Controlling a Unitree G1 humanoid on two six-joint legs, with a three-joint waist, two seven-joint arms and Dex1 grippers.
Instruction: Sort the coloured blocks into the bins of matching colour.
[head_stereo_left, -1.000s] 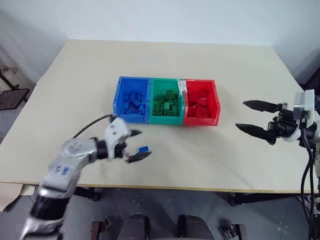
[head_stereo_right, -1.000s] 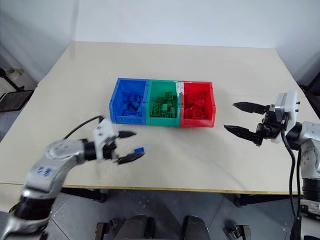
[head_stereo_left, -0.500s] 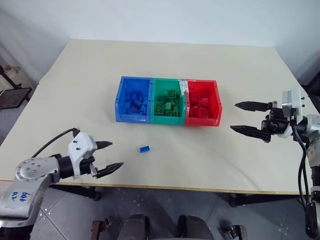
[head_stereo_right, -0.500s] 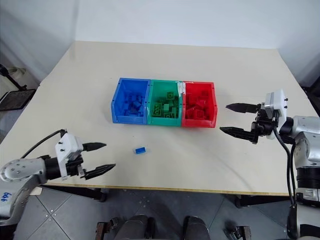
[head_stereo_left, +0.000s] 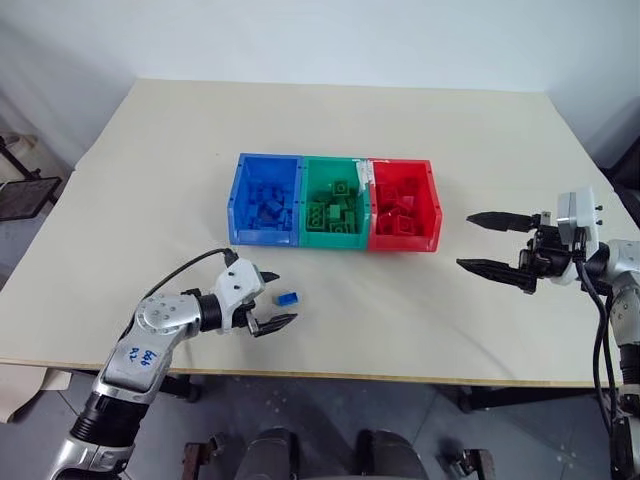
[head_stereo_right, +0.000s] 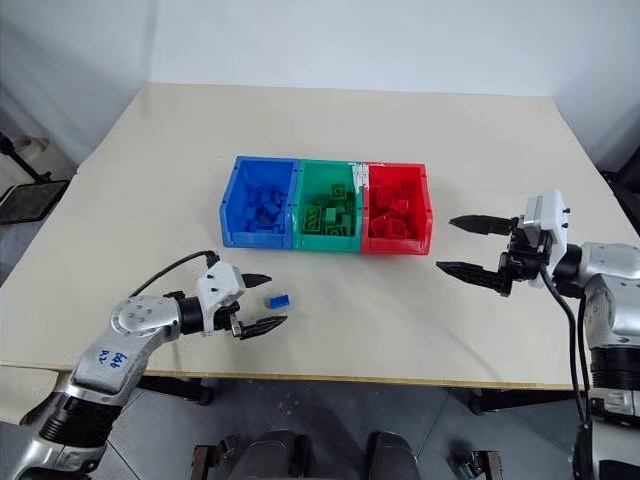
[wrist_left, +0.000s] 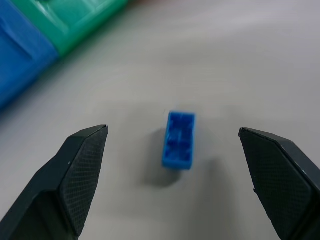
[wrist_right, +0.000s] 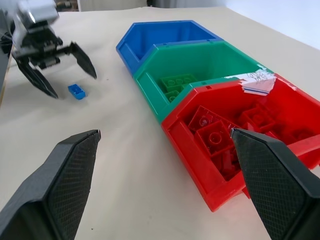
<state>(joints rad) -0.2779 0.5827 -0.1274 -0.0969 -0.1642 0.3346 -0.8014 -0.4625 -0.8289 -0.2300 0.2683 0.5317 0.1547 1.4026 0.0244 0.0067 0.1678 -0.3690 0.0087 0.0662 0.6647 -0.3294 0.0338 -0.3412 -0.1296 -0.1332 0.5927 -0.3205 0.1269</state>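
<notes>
A pale beige worktop with a light wooden front edge stands against a plain white wall. Below the front edge lies a grey tiled floor. Lighting is even and diffuse.

Three joined open-topped rectangular plastic bins sat in a row near the middle of the pale desk: a blue bin, a green bin in the middle and a red bin. Each held a heap of small studded plastic bricks of its own colour: blue bricks, green bricks and red bricks. One small blue studded plastic brick lay flat on the desk, hollow underside up, apart from the bins on their near side, in front of the blue one.
</notes>
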